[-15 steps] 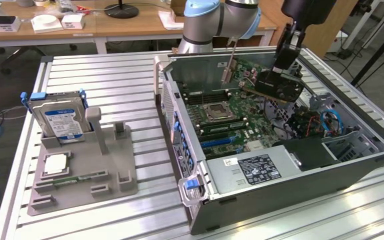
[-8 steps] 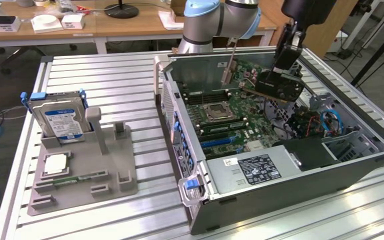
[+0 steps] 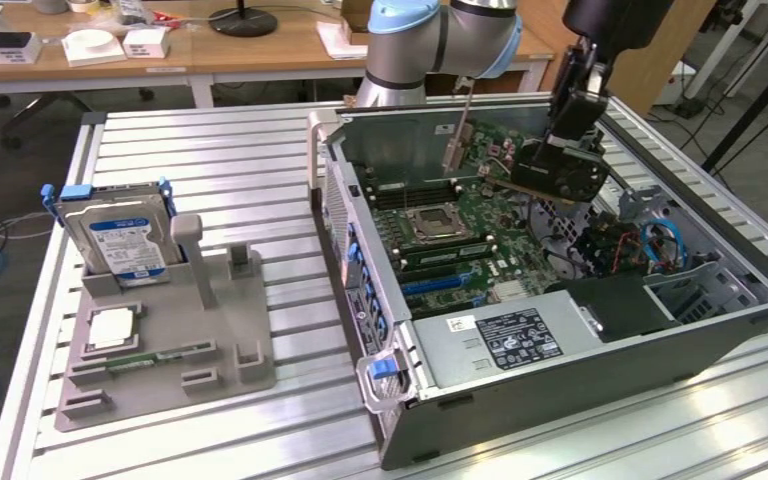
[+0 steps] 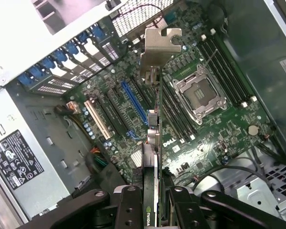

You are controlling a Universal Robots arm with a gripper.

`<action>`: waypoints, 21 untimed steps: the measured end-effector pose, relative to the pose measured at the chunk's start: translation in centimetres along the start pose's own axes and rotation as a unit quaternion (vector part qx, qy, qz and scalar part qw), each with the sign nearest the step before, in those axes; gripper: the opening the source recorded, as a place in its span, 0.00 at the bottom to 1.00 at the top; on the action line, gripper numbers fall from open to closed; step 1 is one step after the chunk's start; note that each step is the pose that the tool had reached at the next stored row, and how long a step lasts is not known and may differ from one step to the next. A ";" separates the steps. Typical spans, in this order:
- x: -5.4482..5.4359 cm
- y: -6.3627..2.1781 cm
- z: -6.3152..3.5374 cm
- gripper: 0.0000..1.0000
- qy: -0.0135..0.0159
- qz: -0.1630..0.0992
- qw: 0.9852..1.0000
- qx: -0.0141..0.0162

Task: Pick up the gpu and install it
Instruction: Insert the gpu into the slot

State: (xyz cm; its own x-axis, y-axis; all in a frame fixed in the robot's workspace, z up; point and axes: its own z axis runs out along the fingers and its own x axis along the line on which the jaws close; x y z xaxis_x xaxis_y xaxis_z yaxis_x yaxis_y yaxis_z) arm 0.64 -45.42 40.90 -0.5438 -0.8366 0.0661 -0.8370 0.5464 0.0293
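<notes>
My gripper (image 3: 560, 172) is shut on the gpu (image 3: 460, 140) and holds it in the air over the open computer case (image 3: 357, 230). The card hangs edge-down, its pale metal end bracket pointing toward the case's rear wall. In the wrist view the gpu (image 4: 155, 138) shows edge-on between the black fingers (image 4: 128, 207), with my gripper (image 4: 155, 202) clamped on the card's near end. The bracket (image 4: 159, 47) is at the far end. Below the card lies the motherboard, and a long blue slot (image 4: 133, 102) runs just beside the card's line. The card is above the board, not touching it.
A grey holder (image 3: 211, 330) on the slatted table, at the exterior view's left, carries a silver hard drive (image 3: 117, 238) and a green memory stick (image 3: 157, 358). Inside the case are the CPU socket (image 3: 435, 222), the power supply (image 3: 518, 335) and loose cables (image 3: 651, 245).
</notes>
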 end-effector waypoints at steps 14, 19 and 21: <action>0.0 0.00 0.02 0.26 0.001 -0.041 0.999 0.003; 0.0 0.00 0.02 0.26 0.001 -0.047 0.999 0.003; 0.0 0.00 0.02 0.26 0.001 -0.047 0.999 0.003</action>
State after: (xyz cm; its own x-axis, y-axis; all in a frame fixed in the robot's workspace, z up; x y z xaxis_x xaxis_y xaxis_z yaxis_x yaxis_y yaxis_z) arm 0.64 -45.42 40.88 -0.4619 -0.8844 0.0661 -0.8851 0.4645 0.0293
